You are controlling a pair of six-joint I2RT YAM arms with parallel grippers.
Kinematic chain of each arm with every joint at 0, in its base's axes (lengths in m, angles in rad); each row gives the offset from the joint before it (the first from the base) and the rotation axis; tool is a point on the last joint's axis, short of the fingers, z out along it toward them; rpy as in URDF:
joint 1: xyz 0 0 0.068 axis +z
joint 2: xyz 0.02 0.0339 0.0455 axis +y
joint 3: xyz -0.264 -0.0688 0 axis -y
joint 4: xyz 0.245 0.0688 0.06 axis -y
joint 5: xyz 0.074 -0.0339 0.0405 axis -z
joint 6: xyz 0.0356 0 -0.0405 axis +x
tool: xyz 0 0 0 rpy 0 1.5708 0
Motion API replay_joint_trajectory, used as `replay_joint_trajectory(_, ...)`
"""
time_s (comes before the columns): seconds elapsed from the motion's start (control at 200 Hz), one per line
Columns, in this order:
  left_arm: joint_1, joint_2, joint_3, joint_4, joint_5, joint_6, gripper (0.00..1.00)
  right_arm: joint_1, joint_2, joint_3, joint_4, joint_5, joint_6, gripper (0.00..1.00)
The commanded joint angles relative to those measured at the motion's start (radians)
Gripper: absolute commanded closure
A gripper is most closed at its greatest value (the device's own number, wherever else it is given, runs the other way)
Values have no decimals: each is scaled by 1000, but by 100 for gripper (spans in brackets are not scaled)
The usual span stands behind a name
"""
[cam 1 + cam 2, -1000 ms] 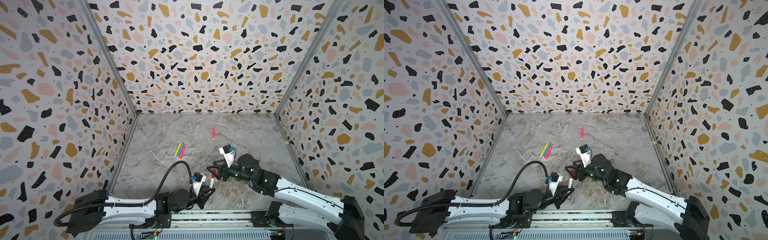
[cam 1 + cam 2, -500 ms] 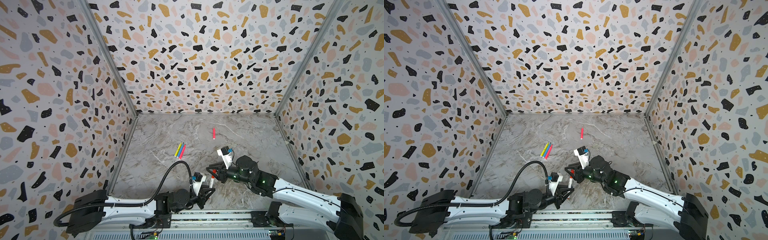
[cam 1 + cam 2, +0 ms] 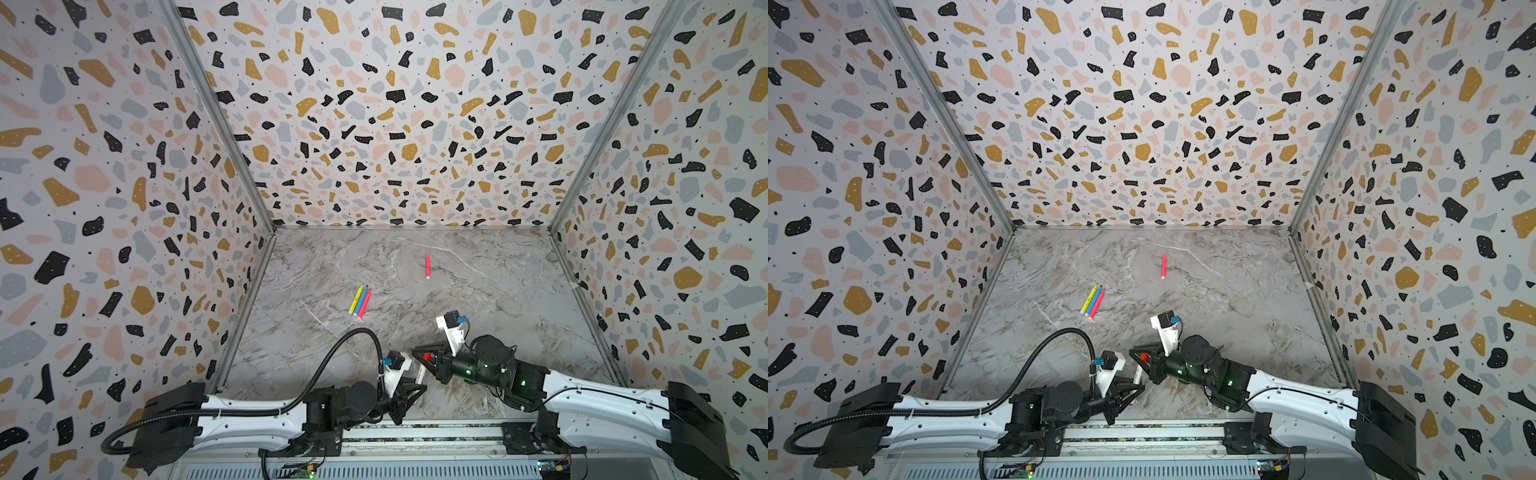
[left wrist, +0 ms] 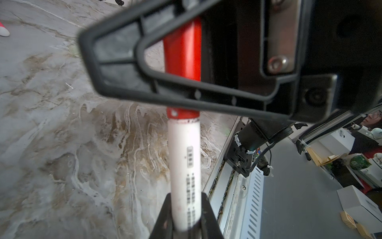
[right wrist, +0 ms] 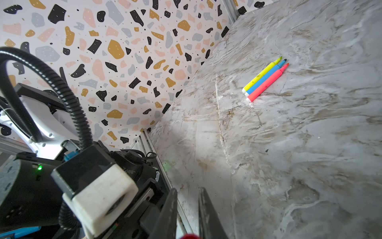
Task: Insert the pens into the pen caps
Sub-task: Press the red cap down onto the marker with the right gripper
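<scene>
White-bodied pen over front of tabletop, between both arms; left gripper pinching its barrel, arm lying low along front rail, wrist angled toward centre. Red cap meets pen's far end, right gripper clamped on cap, forearm reaching in low from right. Yellow pen, blue pen, pink pen: 3 touching side by side mid-table. 1 lone pinkish-red pen farther back

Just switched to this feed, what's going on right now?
The left gripper holds the white pen by its barrel, and the right gripper is shut on the red cap at its far end; cap and pen look joined. Three uncapped pens lie side by side on the table, with a red pen alone farther back.
</scene>
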Motion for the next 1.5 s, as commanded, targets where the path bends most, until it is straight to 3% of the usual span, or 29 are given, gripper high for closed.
replay_joint_trajectory(0.0, 15, -39, 13, 170, -86, -8, 100, 38, 15, -29, -69, -23, 14, 100)
replay_joint_trajectory(0.275, 15, -54, 15, 167, -96, -5, 100, 66, 39, -49, -24, -11, 35, 100)
replay_joint_trajectory(0.596, 17, -93, 27, 152, -108, 10, 100, 178, 178, -50, -18, 45, 56, 100)
replay_joint_trajectory(0.921, 19, -239, 5, 136, -180, 16, 100, 306, 317, -87, 47, 128, 217, 100)
replay_joint_trajectory(1.217, 21, -233, -6, 115, -175, 13, 100, 322, 301, -18, -8, 171, 159, 100)
replay_joint_trajectory(1.417, 21, -174, -29, 121, -160, -11, 100, 233, 186, 85, -165, 186, 42, 100)
replay_joint_trajectory(1.447, 21, -163, -28, 118, -154, -11, 100, 218, 162, 95, -183, 186, 25, 94)
replay_joint_trajectory(1.492, 21, -148, -22, 111, -145, -9, 100, 193, 123, 112, -215, 187, -2, 76)
